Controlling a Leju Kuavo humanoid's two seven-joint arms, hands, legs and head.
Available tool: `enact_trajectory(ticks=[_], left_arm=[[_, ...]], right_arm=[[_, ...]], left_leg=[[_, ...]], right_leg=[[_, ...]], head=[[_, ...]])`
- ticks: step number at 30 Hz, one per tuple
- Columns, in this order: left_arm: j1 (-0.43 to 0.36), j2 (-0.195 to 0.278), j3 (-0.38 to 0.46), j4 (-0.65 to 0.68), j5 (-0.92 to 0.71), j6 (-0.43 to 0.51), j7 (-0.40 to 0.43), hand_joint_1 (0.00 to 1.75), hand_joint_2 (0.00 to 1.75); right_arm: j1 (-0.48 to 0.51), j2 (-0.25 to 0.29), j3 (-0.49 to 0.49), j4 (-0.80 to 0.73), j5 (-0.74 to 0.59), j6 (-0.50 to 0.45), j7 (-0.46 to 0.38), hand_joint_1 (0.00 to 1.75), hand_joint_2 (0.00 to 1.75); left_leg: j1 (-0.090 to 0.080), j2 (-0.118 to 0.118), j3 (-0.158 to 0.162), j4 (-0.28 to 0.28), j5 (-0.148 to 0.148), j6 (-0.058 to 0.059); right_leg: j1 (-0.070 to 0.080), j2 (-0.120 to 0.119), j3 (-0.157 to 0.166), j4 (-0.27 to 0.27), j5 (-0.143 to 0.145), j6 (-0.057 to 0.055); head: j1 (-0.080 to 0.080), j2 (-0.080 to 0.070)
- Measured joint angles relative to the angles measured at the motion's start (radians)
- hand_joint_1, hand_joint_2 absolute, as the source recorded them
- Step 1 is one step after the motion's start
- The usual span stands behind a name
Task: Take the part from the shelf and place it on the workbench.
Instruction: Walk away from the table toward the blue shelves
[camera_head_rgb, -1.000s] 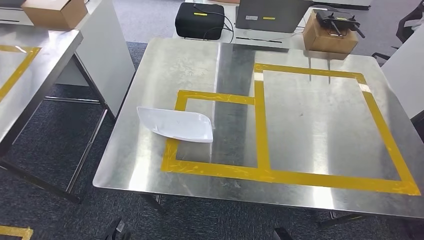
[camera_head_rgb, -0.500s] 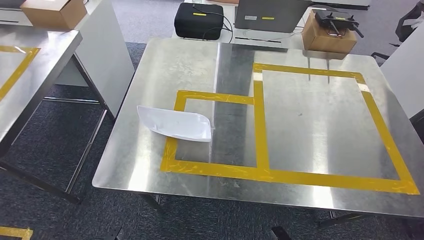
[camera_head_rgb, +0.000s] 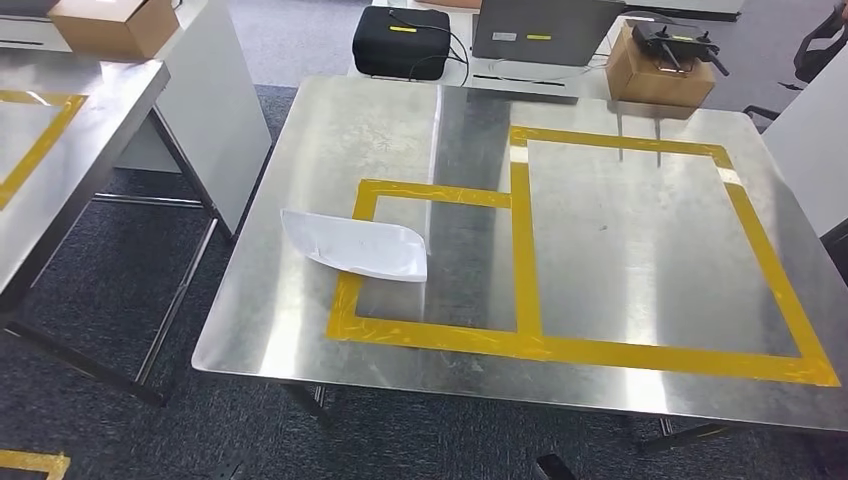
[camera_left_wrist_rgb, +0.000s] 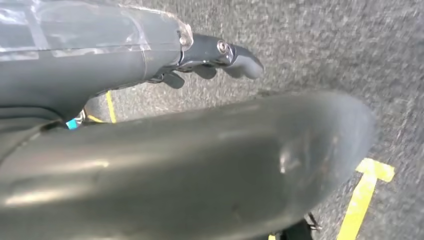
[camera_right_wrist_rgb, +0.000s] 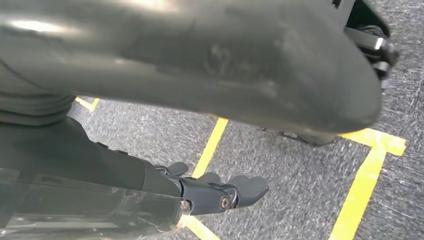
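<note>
A: Where does the part sit?

B: The flat white plastic part with one pointed end lies on the rectangular brushed-steel surface, near its left edge. Its middle overlaps the left strip of the yellow tape outline; its left end lies outside the taped area on bare metal. It rests flat, nothing touching it.

A: Robot hands?

B: Both hang low over grey carpet marked with yellow floor tape. The left robot hand holds nothing; its dark fingers are slightly bent and apart. The right robot hand holds nothing either, its fingers likewise loose and spread. Both are well apart from the part.

A: The tape layout?

B: A small rectangle on the left joined to a larger one on the right, sharing one long strip along the near side.

A: Surroundings?

B: Behind the surface's far edge, a black rectangular case with a yellow label stands on a white desk, with cables trailing beside it. To its right is a grey metal box, then a brown cardboard box with a black device on top. At far left is a second steel table with yellow tape, and beyond it another cardboard box.
</note>
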Motion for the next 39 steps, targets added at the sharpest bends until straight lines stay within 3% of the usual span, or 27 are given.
enact_trajectory(ticks=[2,3,6,8,12,13,14,16,17,18,19,22,24,27,28,29,30,32,34,35,37,39], left_arm=[[-0.003,-0.001,-0.003,0.0,0.0,0.008,0.0,0.0,0.0],[-0.005,-0.001,-0.005,0.001,0.0,0.007,0.002,0.0,0.0],[-0.009,0.001,-0.009,0.003,0.0,-0.001,0.008,0.0,0.0],[-0.011,0.001,-0.013,0.003,0.0,0.009,0.007,0.0,0.0],[-0.014,0.0,-0.019,0.003,0.001,0.032,-0.011,0.0,0.0],[-0.013,-0.001,-0.021,0.003,0.001,0.035,-0.013,0.0,0.0],[-0.013,-0.001,-0.023,0.003,0.001,0.036,-0.014,0.0,0.0],[-0.014,-0.002,-0.026,0.003,0.001,0.037,-0.011,0.0,0.0],[-0.015,-0.002,-0.026,0.003,0.001,0.036,-0.01,0.0,0.0],[-0.015,-0.002,-0.027,0.004,0.001,0.035,-0.009,0.0,0.0],[-0.015,-0.002,-0.027,0.004,0.001,0.034,-0.01,0.0,0.0],[-0.016,-0.001,-0.028,0.004,0.001,0.034,-0.008,0.0,0.0],[-0.017,-0.001,-0.029,0.004,0.002,0.028,-0.004,0.0,0.0],[-0.018,0.002,-0.03,0.005,0.002,0.015,-0.005,0.0,0.0],[-0.017,0.002,-0.03,0.005,0.002,0.014,-0.007,0.0,0.0],[-0.017,0.003,-0.031,0.006,0.002,0.016,-0.009,0.0,0.0],[-0.017,0.002,-0.031,0.006,0.003,0.021,-0.012,0.0,0.0],[-0.017,-0.002,-0.031,0.004,0.003,0.035,-0.014,0.0,0.0],[-0.018,-0.003,-0.032,0.001,0.003,0.038,-0.008,0.0,0.0],[-0.018,-0.003,-0.032,0.0,0.003,0.031,-0.003,0.0,0.0],[-0.018,0.003,-0.034,0.001,0.003,0.007,0.003,0.0,0.0],[-0.019,0.011,-0.038,0.002,0.003,-0.01,0.005,0.0,0.0]], right_arm=[[-0.002,-0.002,0.002,0.0,0.006,-0.005,0.003,0.0,0.0],[-0.002,-0.004,0.002,-0.001,0.008,-0.004,0.005,0.0,0.0],[-0.004,-0.011,0.004,0.0,0.013,0.001,0.006,0.0,0.0],[-0.01,-0.01,0.004,0.0,0.018,-0.003,0.006,0.0,0.0],[-0.015,0.001,0.005,-0.002,0.023,-0.01,0.006,0.0,0.0],[-0.015,0.005,0.005,-0.002,0.024,-0.011,0.006,0.0,0.0],[-0.015,0.009,0.006,-0.002,0.024,-0.012,0.006,0.0,0.0],[-0.016,0.013,0.006,-0.001,0.025,-0.011,0.007,0.0,0.0],[-0.017,0.013,0.006,-0.001,0.026,-0.009,0.007,0.0,0.0],[-0.017,0.013,0.006,-0.001,0.027,-0.007,0.007,0.0,0.0],[-0.018,0.013,0.006,-0.001,0.027,-0.005,0.006,0.0,0.0],[-0.016,0.013,0.006,-0.001,0.029,-0.005,0.006,0.0,0.0],[-0.014,0.013,0.006,-0.001,0.03,0.001,0.006,0.0,0.0],[-0.013,0.013,0.007,0.001,0.03,0.015,0.003,0.0,0.0],[-0.014,0.014,0.007,0.002,0.03,0.016,0.002,0.0,0.0],[-0.014,0.014,0.007,0.003,0.031,0.016,0.001,0.0,0.0],[-0.014,0.016,0.007,0.003,0.032,0.012,0.0,0.0,0.0],[-0.018,0.017,0.006,0.004,0.036,0.003,0.003,0.0,0.0],[-0.022,0.014,0.006,0.004,0.039,0.002,0.007,0.0,0.0],[-0.023,0.011,0.005,0.004,0.039,0.006,0.009,0.0,0.0],[-0.023,0.005,0.005,0.007,0.039,0.024,0.006,0.0,0.0],[-0.023,0.002,0.005,0.011,0.038,0.039,0.0,0.0,0.0]], left_leg=[[-0.003,-0.001,0.0,0.0,-0.003,-0.003],[-0.002,-0.001,-0.002,0.0,-0.003,-0.007],[0.004,-0.001,-0.006,-0.004,-0.001,-0.023],[0.005,-0.003,-0.017,0.016,-0.026,-0.035],[0.024,-0.01,-0.115,0.223,-0.132,-0.066],[0.031,-0.01,-0.13,0.252,-0.131,-0.075],[0.038,-0.008,-0.129,0.245,-0.11,-0.085],[0.054,-0.004,-0.079,0.137,-0.041,-0.11],[0.057,-0.004,-0.053,0.087,-0.016,-0.116],[0.058,-0.005,-0.039,0.054,-0.003,-0.116],[0.057,-0.007,-0.037,0.044,-0.004,-0.109],[0.054,-0.01,-0.057,0.05,0.003,-0.069],[0.052,-0.009,-0.073,0.05,0.019,-0.05],[0.041,-0.008,-0.108,0.051,0.046,-0.036],[0.035,-0.008,-0.119,0.051,0.054,-0.033],[0.028,-0.008,-0.129,0.052,0.061,-0.031],[0.021,-0.007,-0.136,0.052,0.067,-0.029],[0.01,-0.006,-0.144,0.052,0.079,-0.026],[0.009,-0.004,-0.148,0.049,0.09,-0.03],[0.012,-0.002,-0.149,0.048,0.097,-0.035],[0.017,-0.001,-0.152,0.044,0.105,-0.045],[0.017,-0.005,-0.166,0.068,0.07,-0.054]], right_leg=[[0.007,0.001,0.058,-0.124,0.058,-0.025],[0.012,0.0,0.077,-0.165,0.07,-0.034],[0.019,-0.004,0.091,-0.206,0.074,-0.041],[0.012,-0.005,0.104,-0.241,0.078,-0.044],[-0.002,-0.007,0.103,-0.262,0.086,-0.038],[-0.006,-0.009,0.099,-0.259,0.087,-0.035],[-0.011,-0.009,0.093,-0.253,0.088,-0.03],[-0.024,-0.01,0.079,-0.233,0.085,-0.013],[-0.027,-0.008,0.071,-0.221,0.084,-0.003],[-0.029,-0.006,0.065,-0.211,0.084,0.007],[-0.029,-0.003,0.06,-0.204,0.085,0.016],[-0.031,0.0,0.051,-0.201,0.092,0.034],[-0.032,-0.002,0.034,-0.157,0.039,0.039],[-0.029,-0.004,-0.015,0.027,-0.098,0.037],[-0.027,-0.004,-0.018,0.069,-0.116,0.033],[-0.023,-0.004,-0.004,0.077,-0.114,0.024],[-0.016,-0.003,0.029,0.044,-0.096,0.012],[0.006,-0.003,0.129,-0.098,-0.054,-0.03],[0.024,-0.008,0.195,-0.206,-0.034,-0.056],[0.03,-0.011,0.203,-0.225,-0.032,-0.061],[0.031,-0.014,0.202,-0.245,-0.01,-0.056],[0.026,-0.017,0.198,-0.273,0.017,-0.055]], head=[[-0.003,0.0],[-0.005,0.0],[-0.006,0.0],[-0.007,0.0],[-0.017,0.0],[-0.018,0.0],[-0.019,0.0],[-0.02,0.0],[-0.024,0.0],[-0.027,0.0],[-0.03,0.0],[-0.026,0.0],[-0.019,0.0],[-0.009,0.0],[-0.007,0.0],[-0.007,0.0],[-0.006,0.0],[-0.007,0.0],[-0.011,0.0],[-0.012,0.0],[-0.009,0.0],[-0.008,0.0]])
